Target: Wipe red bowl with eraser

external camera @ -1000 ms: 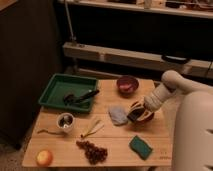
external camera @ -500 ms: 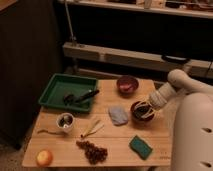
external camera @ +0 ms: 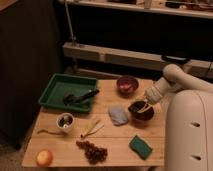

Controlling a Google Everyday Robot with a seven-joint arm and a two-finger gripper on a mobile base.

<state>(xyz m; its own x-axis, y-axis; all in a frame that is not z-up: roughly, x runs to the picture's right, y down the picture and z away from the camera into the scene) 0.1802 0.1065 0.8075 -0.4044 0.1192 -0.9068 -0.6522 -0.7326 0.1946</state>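
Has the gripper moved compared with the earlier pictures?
Yes. The gripper moved only slightly and is still above the dark bowl.

The gripper [external camera: 143, 106] hovers over a dark bowl [external camera: 140, 112] at the right side of the table [external camera: 115, 147]. The red bowl [external camera: 127, 84] sits behind it, apart. A grey cloth [external camera: 118, 115] lies just left of the dark bowl, a green sponge [external camera: 141, 147] nearer the front edge.

The pale cream gripper [external camera: 143, 106] hangs over a dark brown round bowl [external camera: 141, 111]. Behind it sits a deep red round bowl [external camera: 127, 84]; leftward a green plastic tray [external camera: 52, 92]; near front, a teal-green sponge [external camera: 142, 147], possibly patterned.
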